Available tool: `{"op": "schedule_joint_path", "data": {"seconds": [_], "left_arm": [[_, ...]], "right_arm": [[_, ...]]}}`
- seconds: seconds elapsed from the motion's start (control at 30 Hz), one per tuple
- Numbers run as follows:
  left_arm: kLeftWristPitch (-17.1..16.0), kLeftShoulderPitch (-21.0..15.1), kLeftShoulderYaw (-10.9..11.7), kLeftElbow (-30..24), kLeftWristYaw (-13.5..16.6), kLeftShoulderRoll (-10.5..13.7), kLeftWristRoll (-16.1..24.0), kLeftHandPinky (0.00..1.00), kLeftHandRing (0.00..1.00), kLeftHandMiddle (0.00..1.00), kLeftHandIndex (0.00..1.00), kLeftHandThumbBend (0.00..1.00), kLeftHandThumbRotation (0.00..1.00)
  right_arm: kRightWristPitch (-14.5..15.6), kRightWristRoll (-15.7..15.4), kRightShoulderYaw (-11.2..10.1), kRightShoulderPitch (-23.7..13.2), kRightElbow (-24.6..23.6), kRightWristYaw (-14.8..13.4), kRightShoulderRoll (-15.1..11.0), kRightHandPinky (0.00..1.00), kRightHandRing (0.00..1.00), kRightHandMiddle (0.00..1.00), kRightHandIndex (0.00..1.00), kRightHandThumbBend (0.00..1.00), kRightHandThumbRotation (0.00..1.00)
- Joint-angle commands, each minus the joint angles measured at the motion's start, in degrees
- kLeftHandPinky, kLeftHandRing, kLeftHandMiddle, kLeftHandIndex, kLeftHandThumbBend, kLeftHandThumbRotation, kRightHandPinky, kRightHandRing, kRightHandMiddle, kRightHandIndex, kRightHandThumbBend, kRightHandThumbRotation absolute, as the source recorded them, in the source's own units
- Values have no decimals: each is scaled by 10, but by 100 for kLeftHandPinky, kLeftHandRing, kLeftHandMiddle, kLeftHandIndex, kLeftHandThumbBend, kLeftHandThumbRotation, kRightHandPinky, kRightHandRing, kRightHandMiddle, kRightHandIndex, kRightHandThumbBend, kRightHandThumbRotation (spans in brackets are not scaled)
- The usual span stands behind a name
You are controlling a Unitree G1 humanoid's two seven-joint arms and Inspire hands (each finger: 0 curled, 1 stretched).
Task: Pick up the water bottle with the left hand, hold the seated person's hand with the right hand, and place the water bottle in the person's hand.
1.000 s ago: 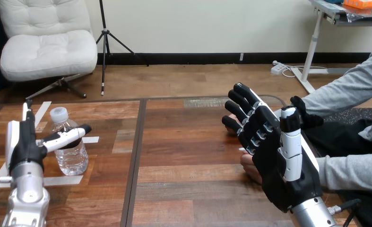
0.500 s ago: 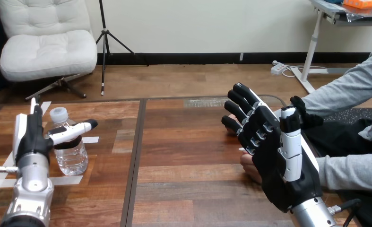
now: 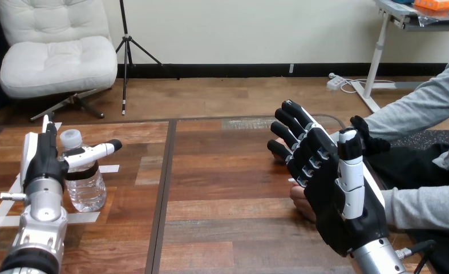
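A clear water bottle (image 3: 86, 188) with a white cap stands upright on the wooden table (image 3: 227, 171) at the left. My left hand (image 3: 40, 166) is right beside it on its left, open. The fingers point forward, nearly level, and the thumb (image 3: 94, 152) reaches across the front of the bottle's upper part. At the right my right hand (image 3: 337, 191) is raised, open, with straight fingers pointing up and left. The person's hand (image 3: 300, 202) lies behind it, mostly hidden, with a grey sleeve (image 3: 421, 208) leading off to the right. I cannot tell whether the two hands touch.
White tape strips (image 3: 110, 168) are stuck on the table around the bottle. A dark seam (image 3: 165, 188) runs front to back between the table's boards. The person's other grey sleeve (image 3: 416, 111) crosses the upper right.
My left hand has moved right and forward, closing in on the bottle until its thumb crosses the bottle's front. The right hand and the person's hand have stayed still.
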Motion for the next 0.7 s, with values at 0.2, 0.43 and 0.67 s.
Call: {"op": "schedule_joint_path", "data": {"seconds": [0.2, 0.43, 0.67], "left_arm": [[9, -65, -17, 19, -1, 16, 9, 92, 100, 100, 100, 98, 22], [23, -75, -24, 30, -7, 20, 11, 92, 100, 100, 100, 98, 23], [30, -81, -27, 34, -7, 22, 8, 93, 100, 100, 100, 98, 23]], "right_arm": [[-1, -1, -7, -29, -26, -7, 0, 92, 95, 94, 92, 74, 100], [1, 0, -7, -29, -29, -8, -3, 91, 94, 94, 91, 74, 100], [4, 1, -7, -29, -32, -9, -3, 91, 95, 94, 92, 74, 100]]}}
